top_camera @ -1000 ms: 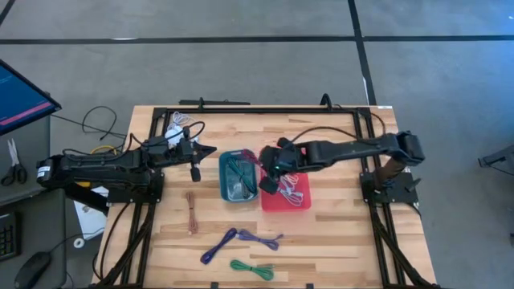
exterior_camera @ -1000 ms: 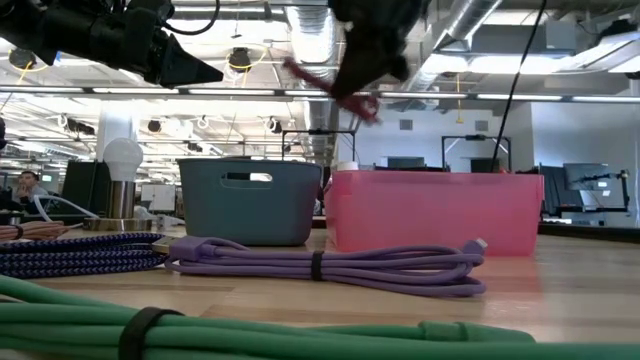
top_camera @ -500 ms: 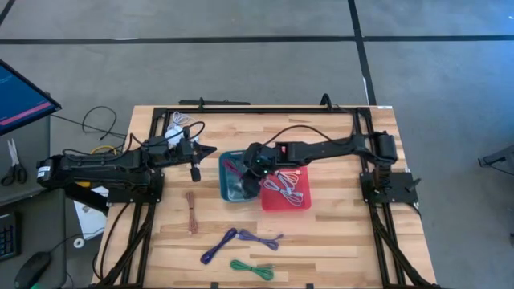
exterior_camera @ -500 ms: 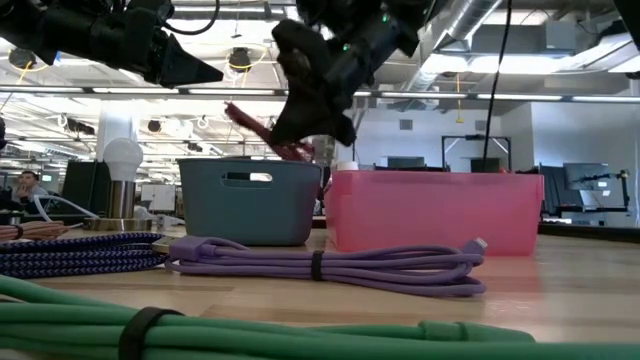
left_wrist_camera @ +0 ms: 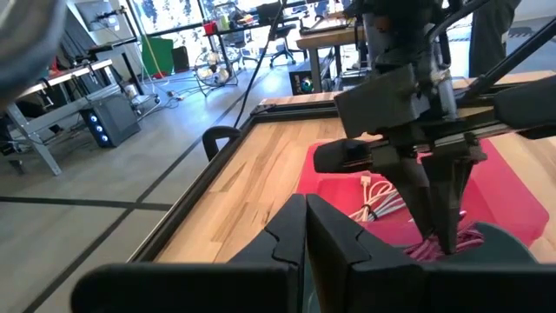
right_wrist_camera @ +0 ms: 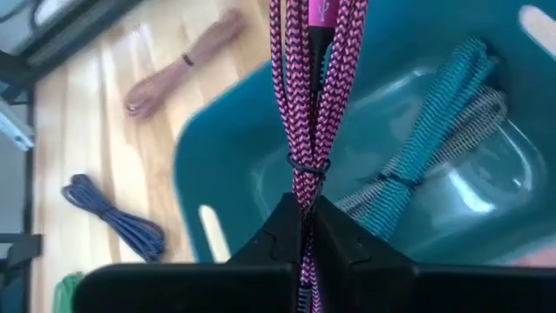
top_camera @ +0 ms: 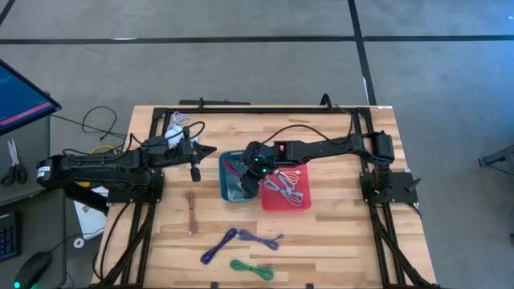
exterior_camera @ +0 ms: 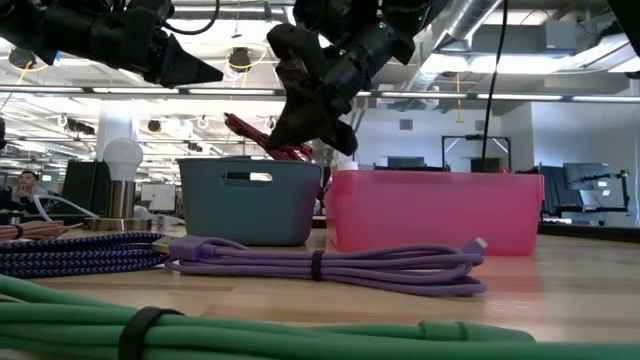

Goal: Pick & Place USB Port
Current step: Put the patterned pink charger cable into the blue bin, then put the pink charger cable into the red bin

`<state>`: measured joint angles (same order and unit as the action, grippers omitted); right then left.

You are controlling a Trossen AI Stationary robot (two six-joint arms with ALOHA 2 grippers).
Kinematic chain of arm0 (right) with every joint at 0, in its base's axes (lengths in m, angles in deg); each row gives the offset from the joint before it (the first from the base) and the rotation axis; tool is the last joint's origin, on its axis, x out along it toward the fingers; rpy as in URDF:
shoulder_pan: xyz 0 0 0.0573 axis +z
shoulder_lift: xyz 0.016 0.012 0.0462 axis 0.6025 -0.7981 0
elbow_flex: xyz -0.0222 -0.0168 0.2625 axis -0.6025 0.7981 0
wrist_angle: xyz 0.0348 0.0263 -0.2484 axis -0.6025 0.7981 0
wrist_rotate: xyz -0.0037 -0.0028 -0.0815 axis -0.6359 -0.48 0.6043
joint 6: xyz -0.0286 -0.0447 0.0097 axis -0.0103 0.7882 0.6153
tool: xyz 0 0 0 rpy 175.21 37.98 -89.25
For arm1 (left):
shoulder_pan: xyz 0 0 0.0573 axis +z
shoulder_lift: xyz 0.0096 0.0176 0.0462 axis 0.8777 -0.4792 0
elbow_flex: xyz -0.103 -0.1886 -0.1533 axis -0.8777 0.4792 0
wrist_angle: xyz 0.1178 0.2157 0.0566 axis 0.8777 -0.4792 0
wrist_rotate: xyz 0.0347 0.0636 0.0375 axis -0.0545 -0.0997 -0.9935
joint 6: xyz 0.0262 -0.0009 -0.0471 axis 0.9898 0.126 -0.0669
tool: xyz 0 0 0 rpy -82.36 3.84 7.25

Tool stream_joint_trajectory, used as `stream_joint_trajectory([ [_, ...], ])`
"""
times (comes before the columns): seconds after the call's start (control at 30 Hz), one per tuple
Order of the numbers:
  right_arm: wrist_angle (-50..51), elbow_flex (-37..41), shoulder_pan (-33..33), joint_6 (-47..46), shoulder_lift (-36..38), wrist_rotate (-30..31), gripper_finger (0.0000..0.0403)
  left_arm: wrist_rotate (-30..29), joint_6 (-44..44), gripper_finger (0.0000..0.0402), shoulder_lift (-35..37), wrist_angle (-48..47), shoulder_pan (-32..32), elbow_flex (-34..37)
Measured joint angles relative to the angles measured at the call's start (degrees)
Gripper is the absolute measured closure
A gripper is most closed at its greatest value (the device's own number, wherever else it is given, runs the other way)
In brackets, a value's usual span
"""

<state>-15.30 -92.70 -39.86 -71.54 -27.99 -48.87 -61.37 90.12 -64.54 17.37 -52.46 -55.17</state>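
Observation:
My right gripper (top_camera: 251, 170) is shut on a magenta braided cable bundle (right_wrist_camera: 304, 104) over the teal bin (top_camera: 238, 177). The low view shows it (exterior_camera: 312, 112) above the bin (exterior_camera: 250, 200), with the cable (exterior_camera: 255, 135) reaching down to the rim. A teal cable (right_wrist_camera: 434, 148) lies in that bin. The pink bin (top_camera: 286, 189) stands to its right and holds light cables (top_camera: 283, 185). My left gripper (top_camera: 197, 152) is shut and empty, raised to the left of the teal bin. My right gripper pinches the magenta bundle between its two fingers just behind the bundle's dark tie (right_wrist_camera: 304, 165). The fingers slant down toward the table's left and lie along the bundle. The bundle sticks out past the fingertips, lifted, its free end (exterior_camera: 240, 125) at the teal bin's rim.
Loose cables lie on the near table: brown (top_camera: 191, 210), blue (top_camera: 218, 245), purple (top_camera: 259, 239) and green (top_camera: 251, 269). In the low view the purple (exterior_camera: 320, 265) and green (exterior_camera: 200, 330) cables lie in front of the bins.
My right gripper has carried the magenta cable from above the pink bin toward the table's left, to above the teal bin, and then down. The cable's free end now reaches the teal bin's rim. The gripper stays shut on it.

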Motion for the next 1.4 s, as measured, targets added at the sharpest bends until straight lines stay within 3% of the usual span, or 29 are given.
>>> stream_joint_trajectory([
  [0.13, 0.37, 0.00, 0.00, -0.05, 0.00, 2.38, 0.0381, 0.00, 0.00, 0.0389, 0.00, 0.00, 0.02, 0.00],
  [0.5, -0.21, -0.02, 0.00, 0.51, 0.01, 3.54, 0.0260, 0.00, 0.00, 0.0389, 0.00, 0.00, 0.00, 0.00],
  [0.67, 0.70, -0.02, -0.33, 6.14, 2.71, 3.52, 0.0230, 0.02, 0.00, 0.0389, 0.00, 0.00, 0.00, 0.00],
  [0.93, 6.23, -0.09, 1.03, 16.70, 10.44, 5.01, 0.0255, 0.00, 0.00, 0.0389, 0.00, 0.00, 0.01, 0.00],
  [1.17, 18.69, -0.04, 3.61, 15.94, 14.93, 25.13, 0.0305, 0.02, 0.00, 0.0389, 0.00, 0.00, 0.02, 0.00],
  [1.27, 23.59, 0.81, 4.57, 13.94, 16.95, 28.61, 0.0326, 0.00, 0.00, 0.0389, 0.00, -0.01, 0.01, 0.00],
  [1.4, 21.25, 6.75, 6.18, 13.79, 21.39, 28.92, 0.0347, 0.00, 0.00, 0.0389, 0.00, -0.02, 0.02, 0.00],
])
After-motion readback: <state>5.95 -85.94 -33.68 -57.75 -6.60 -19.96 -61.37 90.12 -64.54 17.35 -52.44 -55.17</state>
